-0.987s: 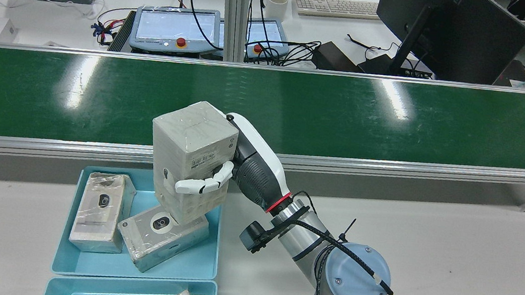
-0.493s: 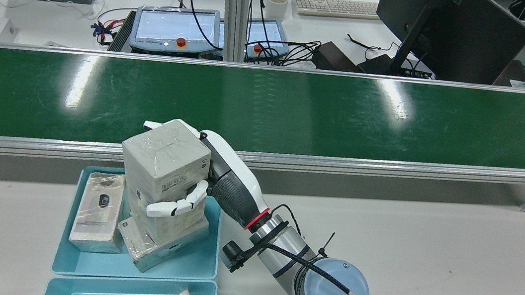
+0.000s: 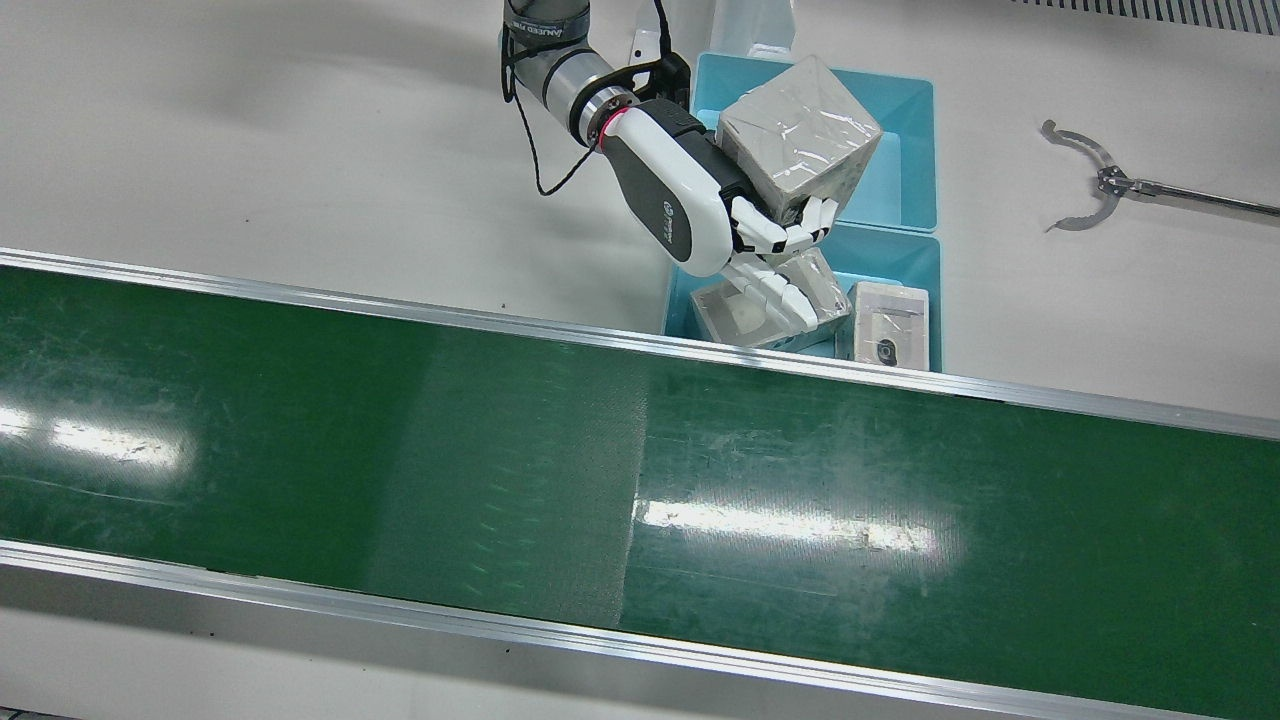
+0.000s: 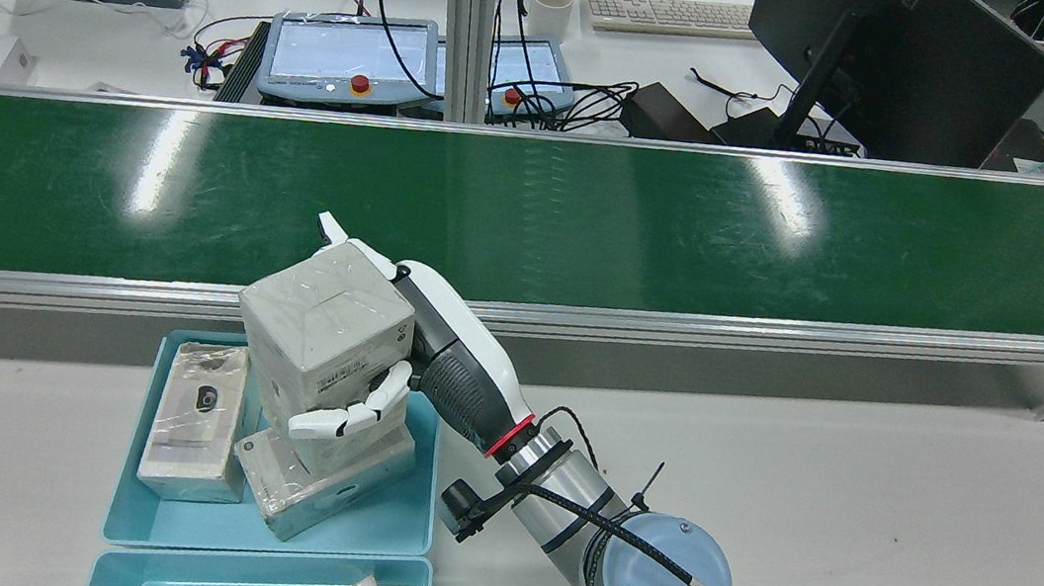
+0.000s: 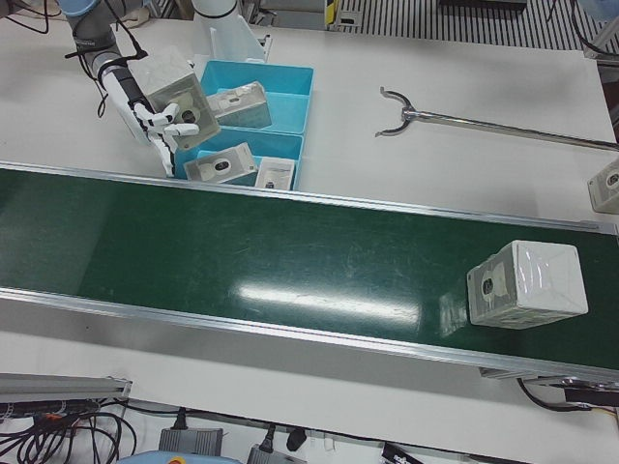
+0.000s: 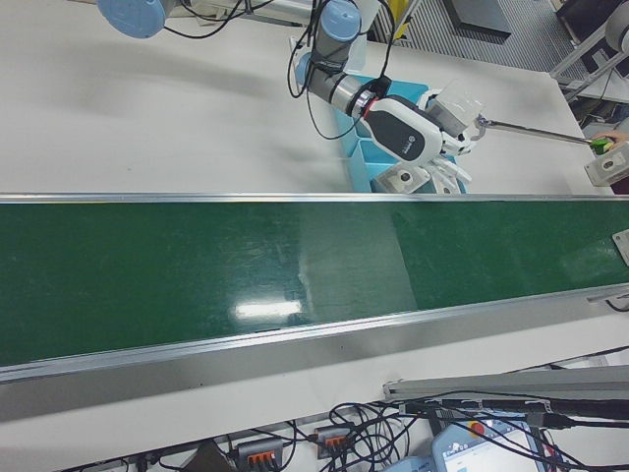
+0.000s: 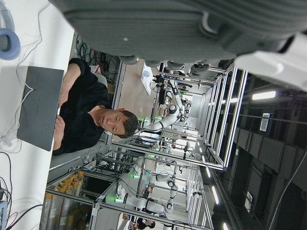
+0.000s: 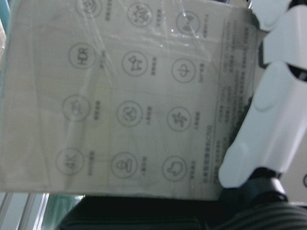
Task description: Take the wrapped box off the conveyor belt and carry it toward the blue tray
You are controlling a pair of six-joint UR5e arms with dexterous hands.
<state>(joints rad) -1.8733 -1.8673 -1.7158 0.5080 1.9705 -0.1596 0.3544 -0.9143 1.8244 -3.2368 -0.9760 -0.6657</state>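
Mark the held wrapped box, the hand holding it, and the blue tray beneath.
wrapped box (image 4: 320, 313), rear view, top face.
right hand (image 4: 463, 365), rear view, white back shell.
blue tray (image 4: 399, 527), rear view, bare floor.

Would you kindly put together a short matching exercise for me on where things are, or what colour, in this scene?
Things:
1. wrapped box
2. conveyor belt
3. metal grabber tool
4. far box

Place or colour:
A. green
B. lying on the white table
C. sitting on the belt
D. held in the right hand

Pairs: 1-D, 2-A, 3-B, 4-C

robotics lab, conveyor belt (image 4: 532, 215), teach pendants (image 4: 352, 58)
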